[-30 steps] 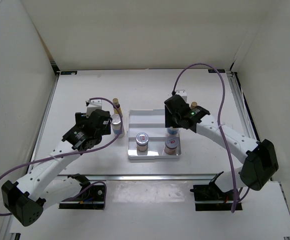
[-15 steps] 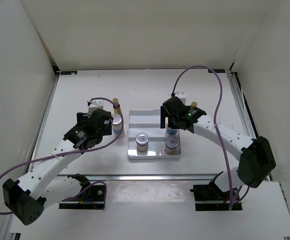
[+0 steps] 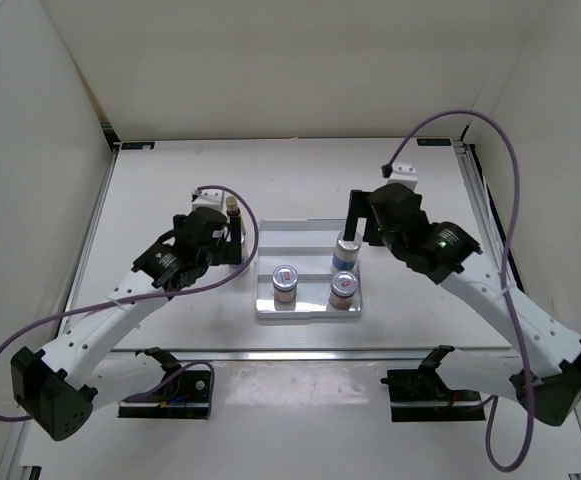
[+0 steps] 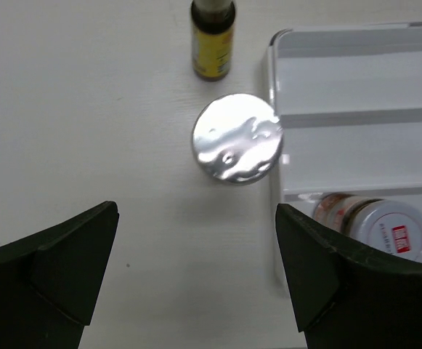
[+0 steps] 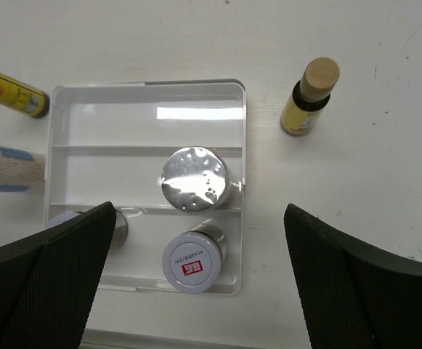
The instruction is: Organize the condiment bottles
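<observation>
A silver-lidded jar point(image 5: 194, 179) stands in the middle row of the clear tray point(image 5: 145, 94), and two red-marked jars point(image 3: 285, 283) point(image 5: 192, 260) stand in its near row. My right gripper point(image 5: 200, 276) hangs open high above them, holding nothing. A second silver-lidded jar point(image 4: 237, 138) stands on the table just left of the tray point(image 4: 356, 109). My left gripper point(image 4: 196, 269) is open just short of it. One yellow bottle point(image 4: 213, 40) stands beyond that jar, and another point(image 5: 309, 98) with a tan cap stands right of the tray.
White walls close in the table on the left, back and right. The tray's far row point(image 3: 295, 235) holds nothing. A purple cable point(image 3: 510, 190) loops high over the right arm.
My right gripper opened, let go of the silver-lidded jar in the tray and pulled up and back to the right. My left gripper moved right, toward the jar left of the tray.
</observation>
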`<state>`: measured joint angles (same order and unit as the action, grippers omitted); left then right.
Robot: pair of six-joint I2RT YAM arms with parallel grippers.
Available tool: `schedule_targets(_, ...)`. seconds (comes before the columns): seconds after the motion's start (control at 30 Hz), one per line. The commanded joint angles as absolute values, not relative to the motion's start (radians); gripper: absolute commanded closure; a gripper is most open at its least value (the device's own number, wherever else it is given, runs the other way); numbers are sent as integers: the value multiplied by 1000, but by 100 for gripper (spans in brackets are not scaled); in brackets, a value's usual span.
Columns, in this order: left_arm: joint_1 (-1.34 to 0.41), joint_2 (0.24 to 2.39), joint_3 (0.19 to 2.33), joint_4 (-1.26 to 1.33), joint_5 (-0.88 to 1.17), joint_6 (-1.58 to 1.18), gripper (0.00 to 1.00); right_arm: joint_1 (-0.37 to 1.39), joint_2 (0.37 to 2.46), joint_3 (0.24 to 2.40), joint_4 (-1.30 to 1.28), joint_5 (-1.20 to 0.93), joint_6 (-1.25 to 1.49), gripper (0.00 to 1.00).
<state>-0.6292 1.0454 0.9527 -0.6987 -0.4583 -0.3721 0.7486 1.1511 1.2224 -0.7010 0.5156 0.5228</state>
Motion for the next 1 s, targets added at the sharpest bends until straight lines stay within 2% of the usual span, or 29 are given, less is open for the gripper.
schedule_targets(0.0, -624, 1113, 1041, -615, -364, -342, 0, 753, 1105, 1255, -745, 541, 497, 0)
schedule_targets(0.23, -614, 1357, 1144, -589, -353, -319, 0, 753, 1022, 1198, -782, 541, 506, 0)
schedule_targets(0.6, -552, 1422, 1135, -580, -304, -393, 0, 753, 913, 1115, -844, 551, 535, 0)
schedule_targets(0.77, -552, 1422, 1117, -580, -295, -402, 10, 753, 904, 1104, -854, 551, 545, 0)
schedule_targets(0.83, -552, 1422, 1117, -580, -272, -402, 19, 753, 894, 1094, -854, 551, 554, 0)
schedule_targets(0.9, -552, 1422, 1117, -571, -258, -402, 24, 753, 885, 1085, -864, 551, 554, 0)
schedule_targets(0.93, -552, 1422, 1117, -571, -247, -393, 32, 753, 876, 1085, -873, 551, 563, 0)
schedule_targets(0.97, -552, 1413, 1117, -571, -247, -393, 36, 753, 876, 1074, -873, 551, 563, 0)
